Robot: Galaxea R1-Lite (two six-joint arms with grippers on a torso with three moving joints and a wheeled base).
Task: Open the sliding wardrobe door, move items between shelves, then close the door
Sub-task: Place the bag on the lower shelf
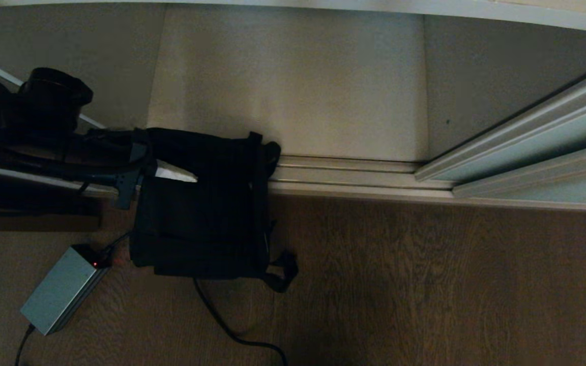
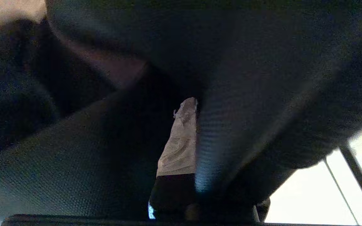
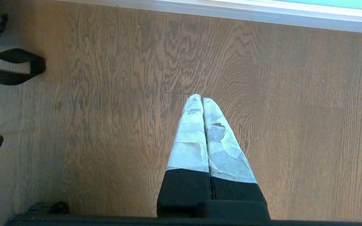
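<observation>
Left gripper (image 1: 138, 162): pinched tight on the upper edge of the black fabric bag (image 1: 201, 208), at its corner nearest the arm; in the left wrist view one taped finger (image 2: 181, 138) shows with dark cloth pressed against it.
Bag: hangs straight below the grip, in front of the wardrobe's lower track (image 1: 354, 175), its bottom over the wooden floor (image 1: 425, 284); a webbing strap (image 1: 283, 274) trails off the far lower corner.
Shelf: a white board edge (image 1: 176, 175) shows just behind the grip.
Sliding wardrobe door (image 1: 542, 162): well off to the far side, slid aside, interior open.
Grey power brick (image 1: 61, 290): on the floor below the hand, cable attached.
Right gripper (image 3: 202, 103): fingers pressed together, empty, parked over bare floor.
Progress: door opened, bag in carry; placing it and closing the door look still to do.
</observation>
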